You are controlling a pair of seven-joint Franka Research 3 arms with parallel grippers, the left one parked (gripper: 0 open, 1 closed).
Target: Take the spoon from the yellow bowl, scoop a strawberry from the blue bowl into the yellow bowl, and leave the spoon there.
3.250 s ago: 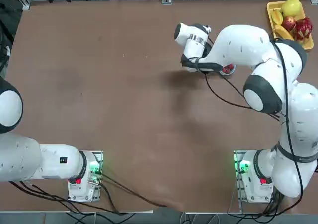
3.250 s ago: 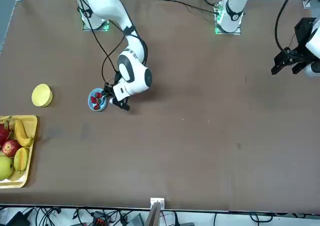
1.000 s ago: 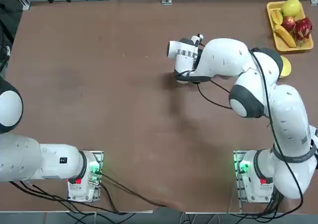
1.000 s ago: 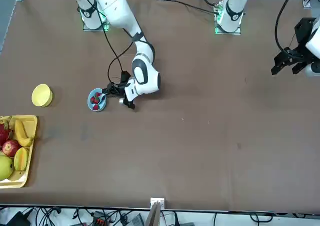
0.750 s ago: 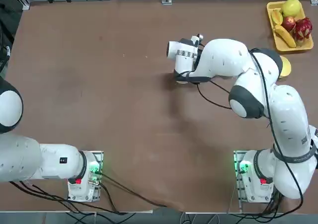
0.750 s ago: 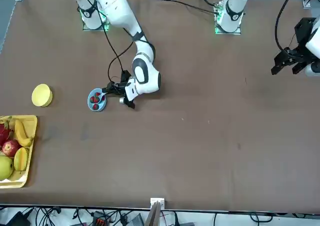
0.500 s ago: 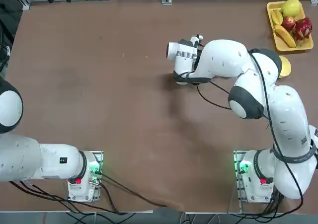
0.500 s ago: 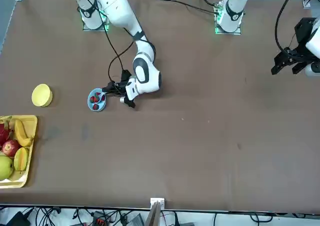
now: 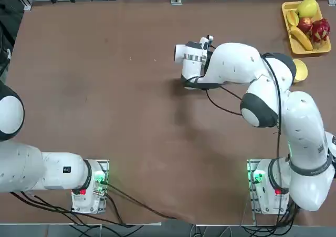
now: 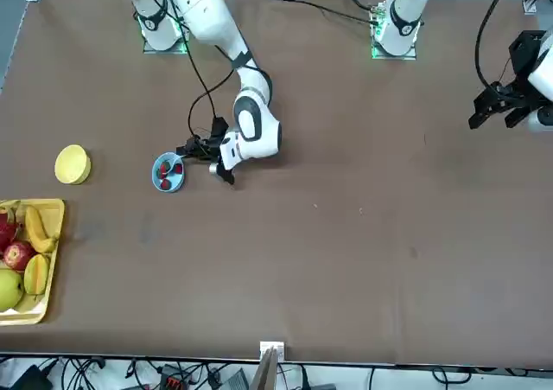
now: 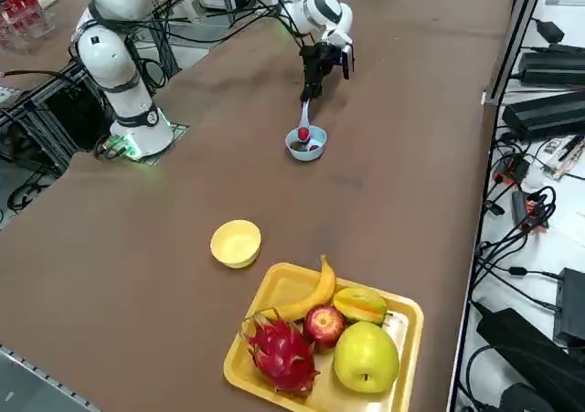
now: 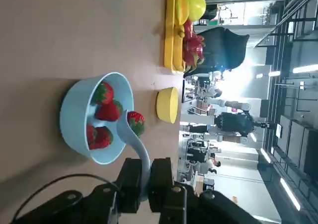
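A: Surface?
B: Brown matte worktop, mostly bare. Yellow tray of fruit sits at the far corner on the robot's right; banana, apple, dragon fruit and a yellow-green fruit in it.

A: Task things?
B: Yellow bowl just beside the tray, on the robot's side of it, nothing visible inside. Blue bowl well apart from it, further in from the right edge, holding several strawberries.

A: Gripper?
B: Right gripper hovers just beside the blue bowl, on its inner side, jaws pinching the handle of the spoon. Spoon's scoop is at the bowl's rim with one strawberry riding on it. Side view shows the spoon hanging down from the gripper toward the bowl.

A: Room?
B: Cables and black power units run along the worktop's far edge. Wrist view shows a bright hall with ceiling lights; figures out there too small to make out.
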